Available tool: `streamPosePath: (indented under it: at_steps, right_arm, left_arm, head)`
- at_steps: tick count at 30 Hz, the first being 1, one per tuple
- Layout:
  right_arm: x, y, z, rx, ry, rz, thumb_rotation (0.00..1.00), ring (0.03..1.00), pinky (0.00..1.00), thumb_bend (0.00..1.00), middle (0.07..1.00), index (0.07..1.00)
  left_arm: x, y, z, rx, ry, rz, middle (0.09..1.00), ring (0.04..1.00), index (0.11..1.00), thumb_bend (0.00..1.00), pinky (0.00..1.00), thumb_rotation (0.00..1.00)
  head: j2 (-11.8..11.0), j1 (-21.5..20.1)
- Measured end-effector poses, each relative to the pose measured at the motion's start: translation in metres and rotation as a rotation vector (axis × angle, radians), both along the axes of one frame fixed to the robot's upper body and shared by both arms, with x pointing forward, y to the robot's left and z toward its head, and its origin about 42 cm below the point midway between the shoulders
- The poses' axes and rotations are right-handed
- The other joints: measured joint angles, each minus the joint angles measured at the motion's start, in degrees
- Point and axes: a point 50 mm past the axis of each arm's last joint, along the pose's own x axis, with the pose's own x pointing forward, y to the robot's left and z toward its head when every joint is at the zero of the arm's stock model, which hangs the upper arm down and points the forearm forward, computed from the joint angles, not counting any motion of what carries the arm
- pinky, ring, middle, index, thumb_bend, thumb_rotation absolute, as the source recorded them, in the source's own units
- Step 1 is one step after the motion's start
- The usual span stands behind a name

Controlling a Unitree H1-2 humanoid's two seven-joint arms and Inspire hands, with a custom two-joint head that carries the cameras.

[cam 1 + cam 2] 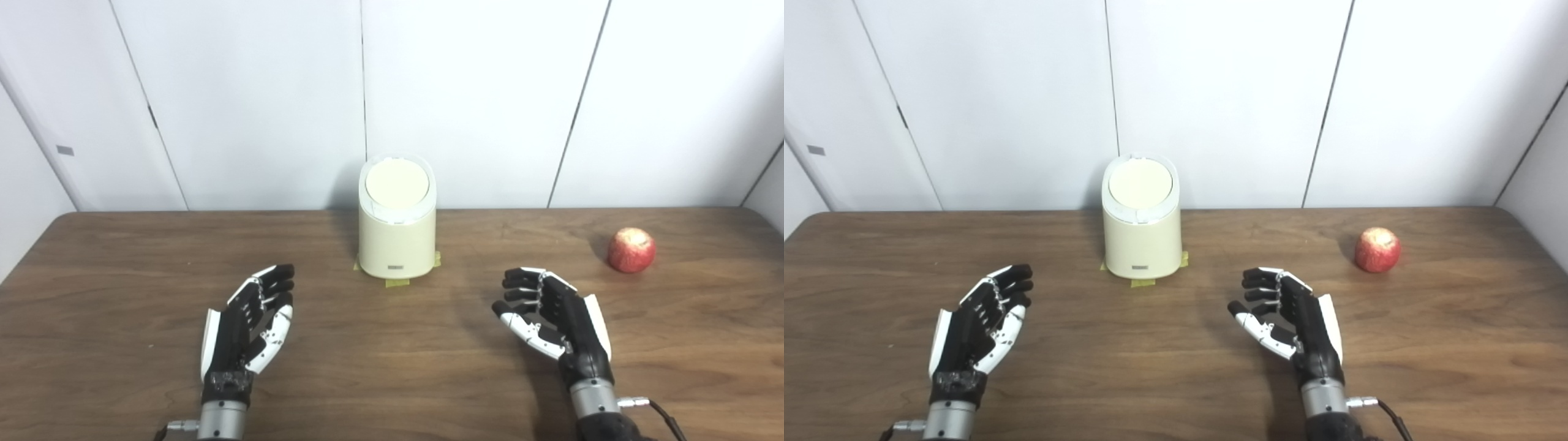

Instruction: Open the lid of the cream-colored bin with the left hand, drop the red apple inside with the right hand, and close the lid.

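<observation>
The cream-colored bin [397, 236] stands upright at the back middle of the wooden table [392, 380], with its round lid [397, 184] down. A red apple [631, 250] rests on the table at the right, well apart from the bin. My left hand [251, 318] hovers over the table in front and to the left of the bin, open, palm turned inward, holding nothing. My right hand [554, 315] is in front and to the right of the bin, also open and empty, with the apple beyond it to the right.
Yellow tape tabs [397, 283] mark the bin's base on the table. A white panelled wall [478, 92] rises right behind the table's far edge. The bin stands close to that edge.
</observation>
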Motion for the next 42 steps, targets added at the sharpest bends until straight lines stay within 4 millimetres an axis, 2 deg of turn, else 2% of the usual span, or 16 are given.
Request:
streamPosePath:
  at_steps: [6, 11, 18, 21, 23, 26, 27, 31, 35, 38, 40, 42]
  right_arm:
    - [0.000, 0.000, 0.000, 0.002, 0.000, 0.000, 0.17, 0.601, 0.49, 0.34, 0.632, 0.613]
    - [0.000, 0.000, 0.000, 0.003, 0.000, 0.000, 0.17, 0.605, 0.49, 0.34, 0.635, 0.616]
    - [0.000, 0.001, 0.000, -0.003, 0.000, 0.001, 0.17, 0.607, 0.49, 0.33, 0.636, 0.616]
    - [0.001, 0.002, -0.001, 0.002, 0.003, 0.003, 0.17, 0.612, 0.50, 0.34, 0.640, 0.619]
    - [0.002, 0.004, 0.000, 0.006, 0.000, 0.004, 0.18, 0.618, 0.51, 0.34, 0.643, 0.621]
    - [0.003, 0.004, 0.001, 0.007, -0.004, 0.005, 0.18, 0.613, 0.51, 0.34, 0.641, 0.618]
    - [0.004, 0.005, 0.001, 0.008, -0.003, 0.006, 0.19, 0.611, 0.51, 0.34, 0.640, 0.617]
    - [0.007, 0.006, -0.002, 0.008, 0.006, 0.006, 0.19, 0.609, 0.50, 0.35, 0.638, 0.619]
    - [0.007, 0.008, -0.005, 0.014, 0.016, 0.005, 0.18, 0.612, 0.51, 0.34, 0.638, 0.621]
    - [0.007, 0.009, -0.005, 0.017, 0.016, 0.005, 0.17, 0.613, 0.51, 0.34, 0.638, 0.621]
    - [0.006, 0.009, -0.005, 0.017, 0.017, 0.005, 0.17, 0.611, 0.51, 0.34, 0.637, 0.620]
    - [0.006, 0.009, -0.004, 0.017, 0.016, 0.005, 0.19, 0.612, 0.51, 0.35, 0.638, 0.622]
  left_arm:
    - [0.000, 0.000, 0.000, 0.001, 0.000, 0.001, 0.770, 0.757, 0.742, 0.24, 0.69, 0.33]
    - [0.000, 0.000, 0.000, 0.000, 0.000, 0.001, 0.772, 0.757, 0.743, 0.24, 0.68, 0.29]
    - [0.000, 0.001, 0.000, 0.002, 0.000, 0.002, 0.777, 0.761, 0.747, 0.25, 0.69, 0.32]
    - [0.000, 0.001, 0.000, 0.003, 0.004, -0.002, 0.798, 0.782, 0.779, 0.28, 0.71, 0.44]
    - [0.001, 0.002, 0.000, 0.010, 0.032, 0.002, 0.825, 0.804, 0.807, 0.37, 0.73, 0.56]
    - [0.004, 0.005, 0.004, 0.054, 0.076, 0.017, 0.849, 0.821, 0.836, 0.47, 0.73, 0.67]
    - [0.006, 0.007, 0.008, 0.073, 0.085, 0.023, 0.855, 0.828, 0.843, 0.51, 0.73, 0.71]
    - [0.026, 0.009, 0.039, 0.128, 0.034, 0.040, 0.878, 0.869, 0.862, 0.62, 0.80, 0.74]
    - [0.055, 0.002, 0.071, 0.150, 0.006, 0.038, 0.924, 0.932, 0.915, 0.72, 0.90, 0.77]
    - [0.071, -0.007, 0.096, 0.160, -0.021, 0.022, 0.961, 0.967, 0.958, 0.75, 0.94, 0.78]
    - [0.084, -0.015, 0.113, 0.187, -0.021, 0.017, 0.983, 0.983, 0.977, 0.79, 0.95, 0.78]
    - [0.094, -0.022, 0.129, 0.222, -0.030, 0.013, 0.980, 0.961, 0.974, 0.84, 0.89, 0.75]
  head:
    - [-0.1, 0.1]
    - [-0.1, 0.1]
    - [-0.2, -0.2]
    - [-0.2, -0.4]
    - [-0.2, -0.3]
    - [-0.4, -0.5]
    - [-0.5, -0.4]
    - [-0.8, -0.4]
    - [-0.6, -0.3]
    - [-0.4, -0.1]
    - [-0.5, 0.0]
    - [-0.4, 0.0]
